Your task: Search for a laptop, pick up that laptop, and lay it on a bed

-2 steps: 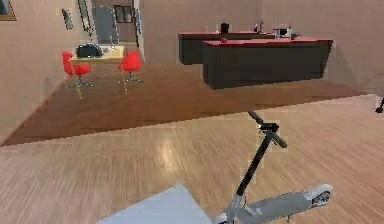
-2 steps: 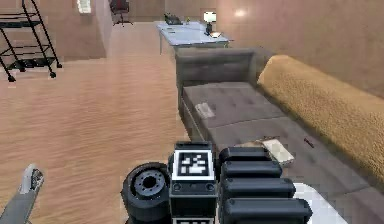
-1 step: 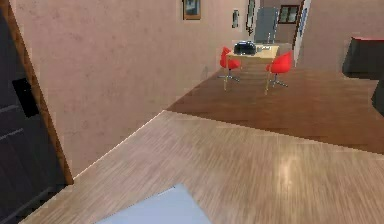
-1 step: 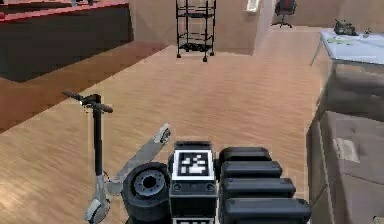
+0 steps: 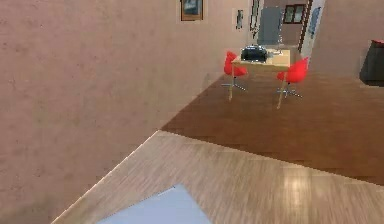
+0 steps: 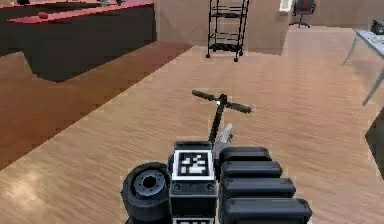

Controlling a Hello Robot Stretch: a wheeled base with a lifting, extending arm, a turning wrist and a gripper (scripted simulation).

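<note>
Where the arm side view begins at its bottom edge, the robot's dark arm (image 6: 255, 185) sits as stacked black segments beside a white square marker (image 6: 193, 163) and a round black disc (image 6: 150, 186). Just beyond them the gripper (image 6: 222, 101) reaches out on a thin stem, its two slim fingers showing as a thin dark bar over bare pale wood floor (image 6: 300, 120). It holds nothing, and whether the fingers are apart or together cannot be told. Farther out stand a black wire shelf rack (image 6: 228, 28), a long dark counter with a red top (image 6: 80, 30) at the left and a pale blue table (image 6: 370, 45) at the right edge. Looking ahead, a pale grey-blue slab (image 5: 160, 208) lies nearest, a pinkish wall (image 5: 70, 90) runs along the left, and the light boards give way to darker wood floor (image 5: 300, 120). At the far end a small table (image 5: 278, 60) stands between two red chairs (image 5: 234, 66), and on it rests a dark low object (image 5: 254, 53) that may be the laptop, too small to be sure. A framed picture (image 5: 191, 9) hangs high on the left wall.
</note>
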